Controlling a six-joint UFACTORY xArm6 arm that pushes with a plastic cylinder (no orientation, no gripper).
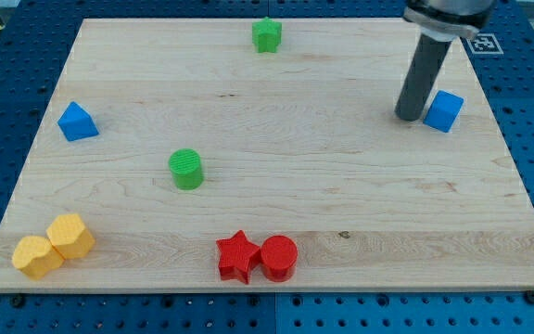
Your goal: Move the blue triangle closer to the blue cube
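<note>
Approach comes first: our tip [408,116], no hand fitted, sits beside the blue cube [444,110]; we must cross to the blue triangle [77,122] near the tabletop's [341,186] left edge.

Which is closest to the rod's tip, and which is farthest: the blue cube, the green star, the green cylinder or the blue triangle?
From my tip, nearest first:
1. Blue cube, right beside it on the view's right.
2. Green star, at the view's top.
3. Green cylinder, mid-board, left of centre.
4. Blue triangle, near the view's left edge.

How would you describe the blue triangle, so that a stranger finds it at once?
Look at the wooden board, along its edge at the view's left. The blue triangle sits there alone, above the two yellow blocks. It is the only blue block far from my tip.
</note>
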